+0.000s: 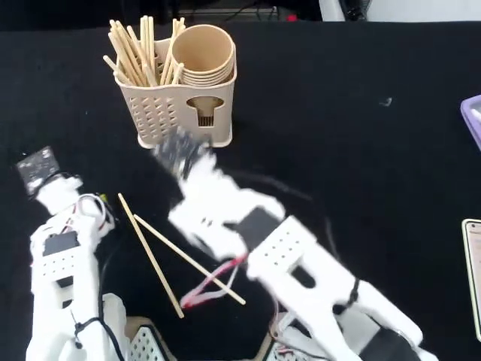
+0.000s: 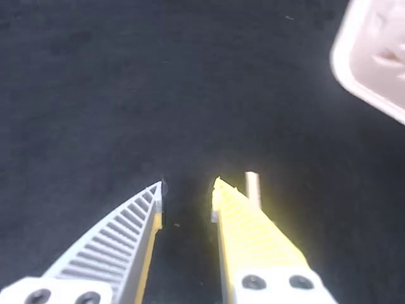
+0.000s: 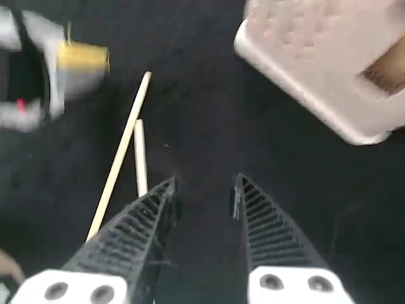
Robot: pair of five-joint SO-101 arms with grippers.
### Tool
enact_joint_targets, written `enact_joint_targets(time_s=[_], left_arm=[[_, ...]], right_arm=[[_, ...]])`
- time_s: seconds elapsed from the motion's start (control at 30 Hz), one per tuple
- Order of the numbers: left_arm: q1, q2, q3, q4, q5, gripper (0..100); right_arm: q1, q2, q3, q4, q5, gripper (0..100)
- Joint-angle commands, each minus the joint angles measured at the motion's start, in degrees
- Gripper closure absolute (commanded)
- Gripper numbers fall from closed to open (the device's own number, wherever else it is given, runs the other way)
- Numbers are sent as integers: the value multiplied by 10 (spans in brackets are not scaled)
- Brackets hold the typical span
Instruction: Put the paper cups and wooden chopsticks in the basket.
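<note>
Chopsticks (image 1: 150,254): two pale wooden sticks in a narrow V on the black table (image 1: 361,150), well apart from the beige perforated plastic basket (image 1: 161,113).
Handling: probably light, stiff, thin; pinch mid-length.
Left gripper (image 2: 186,187): jaws apart, empty.
Right gripper (image 3: 204,180): jaws apart, empty.

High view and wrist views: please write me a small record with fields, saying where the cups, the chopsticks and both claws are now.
basket: upright at the far side of the table, two compartments
paper cups: stacked in one compartment
standing chopsticks: bundle in the other compartment
loose chopsticks: two, lying on the table between the arms
left claw: open, empty, over the table
right claw: open, empty, near the basket's base
left to do: the two loose chopsticks
</note>
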Motion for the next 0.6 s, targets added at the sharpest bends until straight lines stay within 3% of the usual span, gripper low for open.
enact_joint_targets(time_s=[0.0,0.2,0.33,0.57], left_arm=[[-60,-14,-26,-11,43,863],[-137,-13,-35,-11,83,863],[-136,-13,-35,-11,83,863],[-141,-13,-35,-11,84,863]], right_arm=[[-59,-26,88,-112,-2,857],[-160,61,82,-140,-7,834],[-169,162,11,-108,-9,748],[-170,300,-85,-89,-60,743]])
